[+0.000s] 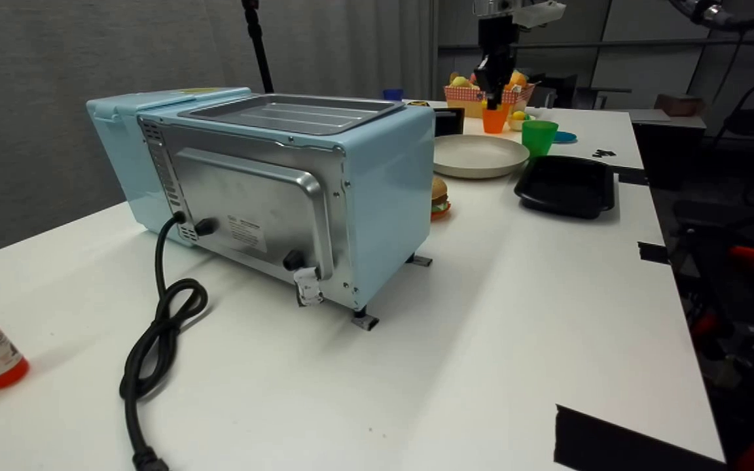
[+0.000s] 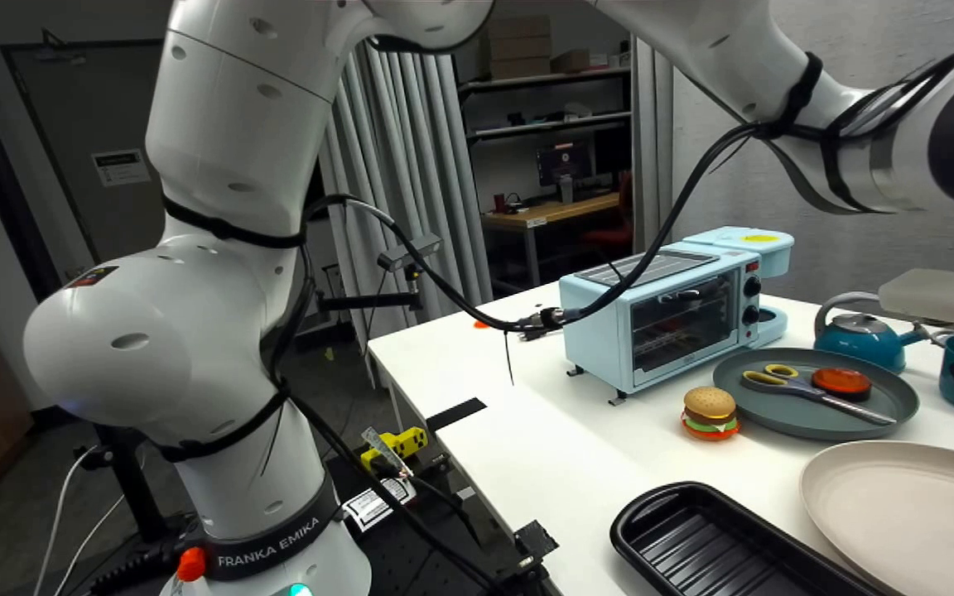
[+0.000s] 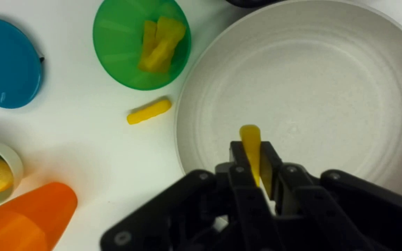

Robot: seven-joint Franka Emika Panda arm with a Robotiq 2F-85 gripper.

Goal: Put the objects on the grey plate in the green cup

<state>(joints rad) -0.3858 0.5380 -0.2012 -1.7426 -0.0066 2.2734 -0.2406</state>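
The grey plate (image 3: pixel 309 97) lies under my gripper in the wrist view and also shows in both exterior views (image 1: pixel 480 163) (image 2: pixel 924 505). No object is seen on its visible surface. My gripper (image 3: pixel 251 148) is shut on a yellow stick (image 3: pixel 250 132), held above the plate's near-left part. The stick's tip sticks out past the fingertips. The green cup (image 3: pixel 120 52) stands beside the plate, with several yellow pieces (image 3: pixel 161 45) in it. It also shows in an exterior view (image 1: pixel 539 136). Another yellow stick (image 3: pixel 149 111) lies on the table between cup and plate.
An orange cup (image 3: pixel 30 216), a small pale cup (image 3: pixel 16 167) with a yellow toy and a blue disc (image 3: pixel 7 66) are at the left. A black dish (image 1: pixel 567 186), a burger (image 2: pixel 709 411), a dark plate (image 2: pixel 783 418) with scissors and a toaster oven (image 1: pixel 387 209) stand nearby.
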